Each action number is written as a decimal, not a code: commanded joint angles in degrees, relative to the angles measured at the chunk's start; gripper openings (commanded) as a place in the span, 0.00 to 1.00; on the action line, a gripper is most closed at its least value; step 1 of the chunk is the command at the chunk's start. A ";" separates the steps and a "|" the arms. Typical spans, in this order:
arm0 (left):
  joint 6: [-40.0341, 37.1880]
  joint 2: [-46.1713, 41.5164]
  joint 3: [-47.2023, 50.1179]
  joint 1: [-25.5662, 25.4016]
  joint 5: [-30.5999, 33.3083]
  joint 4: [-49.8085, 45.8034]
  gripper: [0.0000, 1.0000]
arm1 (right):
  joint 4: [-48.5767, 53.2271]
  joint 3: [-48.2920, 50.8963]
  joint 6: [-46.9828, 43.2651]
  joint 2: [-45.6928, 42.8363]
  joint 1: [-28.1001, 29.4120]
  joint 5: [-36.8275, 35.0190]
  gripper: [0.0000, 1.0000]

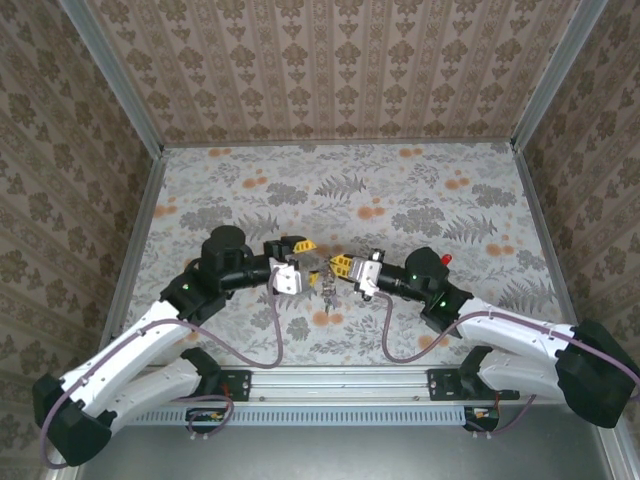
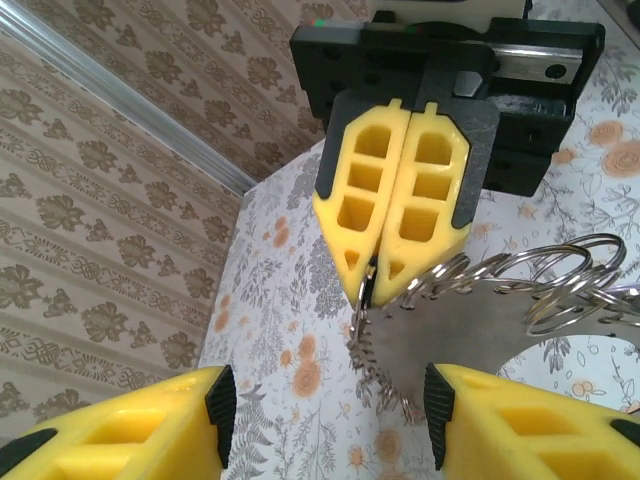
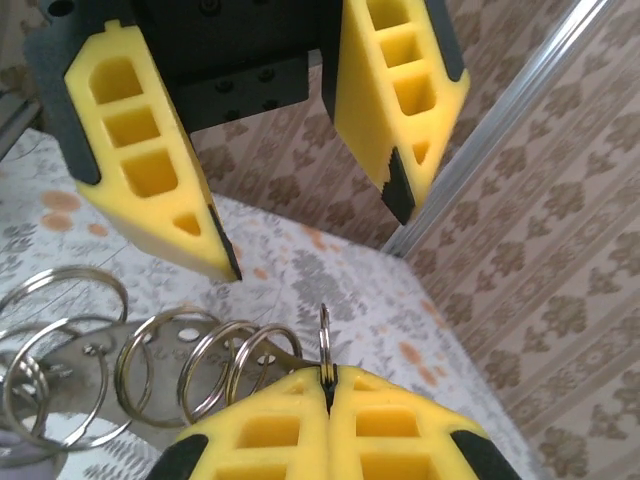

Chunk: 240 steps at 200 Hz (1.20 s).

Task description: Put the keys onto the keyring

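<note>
Both grippers meet above the middle of the table. My right gripper (image 3: 327, 375) is shut, pinching the edge of a thin metal keyring (image 3: 324, 330) that stands upright between its yellow fingertips. This ring belongs to a cluster of split rings (image 3: 160, 365) hooked through holes in a flat metal plate (image 2: 450, 320). My left gripper (image 2: 330, 400) faces the right gripper (image 2: 372, 285) with its jaws apart, the plate's toothed edge just ahead of its fingertips, touching neither pad. From above, the cluster (image 1: 327, 287) hangs between the two grippers. I cannot make out the keys.
The floral-patterned table (image 1: 350, 190) is walled on three sides by patterned panels. A small red thing (image 1: 445, 259) shows beside the right arm; I cannot tell what it is. Both arm bases stand at the near rail (image 1: 340, 385).
</note>
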State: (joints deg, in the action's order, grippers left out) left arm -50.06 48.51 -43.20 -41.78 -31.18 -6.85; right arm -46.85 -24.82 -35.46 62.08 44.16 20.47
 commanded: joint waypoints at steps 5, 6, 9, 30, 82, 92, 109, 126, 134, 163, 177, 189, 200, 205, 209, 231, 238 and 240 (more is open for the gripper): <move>3.55 -0.35 -2.92 0.86 -4.56 -0.71 0.53 | -9.22 -0.42 -6.91 -1.43 0.71 1.80 0.00; 3.65 -0.35 -3.02 0.84 -4.71 -0.71 0.52 | -9.00 -0.50 -7.13 -1.48 0.73 1.91 0.00; 3.84 -0.35 -3.20 0.95 -5.02 -0.71 0.52 | -8.47 -0.68 -7.84 -1.60 0.73 2.27 0.00; 4.39 -0.29 -4.25 1.13 -5.30 -0.54 0.49 | -4.10 -2.17 -11.62 -2.62 0.78 4.10 0.00; 4.65 -0.27 -4.84 1.13 -8.75 -0.27 0.46 | -0.18 -3.31 -13.78 -3.19 0.77 5.60 0.00; 4.29 -0.31 -4.96 1.16 -9.30 -1.26 0.46 | 0.37 -3.22 -13.76 -3.52 0.77 5.44 0.00; 3.70 -0.28 -4.73 1.14 -9.78 -3.01 0.45 | 2.68 -3.69 -13.83 -4.25 0.78 5.28 0.00; 3.48 -0.24 -4.10 1.17 -9.55 -3.01 0.45 | 6.08 -4.61 -13.70 -4.86 0.83 5.78 0.00; 3.48 0.03 -3.90 1.18 -9.22 -2.82 0.45 | 6.79 -4.84 -13.48 -5.00 0.90 6.06 0.00; 3.28 1.40 -4.21 1.17 -9.55 -2.55 0.44 | 10.37 -6.28 -13.36 -5.04 0.85 7.03 0.00; 2.96 2.10 -4.47 1.15 -9.97 -2.55 0.44 | 10.62 -6.55 -13.07 -4.79 0.91 7.26 0.00; 2.67 2.63 -4.49 1.10 -9.97 -2.55 0.44 | 10.98 -6.82 -12.88 -4.69 0.89 7.39 0.00; 2.43 3.08 -4.46 1.16 -9.95 -2.55 0.43 | 11.24 -6.99 -12.66 -4.45 0.89 7.56 0.00; 2.35 3.29 -4.50 1.16 -9.96 -2.55 0.42 | 11.35 -7.08 -12.58 -4.37 0.92 7.63 0.00; 2.29 3.42 -4.40 1.10 -9.92 -2.49 0.42 | 11.43 -7.15 -12.45 -4.29 0.85 7.78 0.00; 2.19 3.96 -4.34 1.13 -9.79 -1.82 0.39 | 11.78 -7.57 -12.26 -3.81 0.94 8.12 0.00; 2.19 4.05 -4.29 1.13 -9.79 -1.60 0.39 | 11.78 -7.69 -12.19 -3.61 1.08 8.13 0.00; 2.17 4.16 -4.33 1.14 -9.91 -1.52 0.39 | 11.78 -7.76 -12.16 -3.56 1.03 8.10 0.00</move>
State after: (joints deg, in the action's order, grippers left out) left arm -47.03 52.23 -46.28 -41.15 -39.31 -8.58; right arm -33.93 -29.32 -48.03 58.50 44.69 26.39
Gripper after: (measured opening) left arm 0.396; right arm 0.058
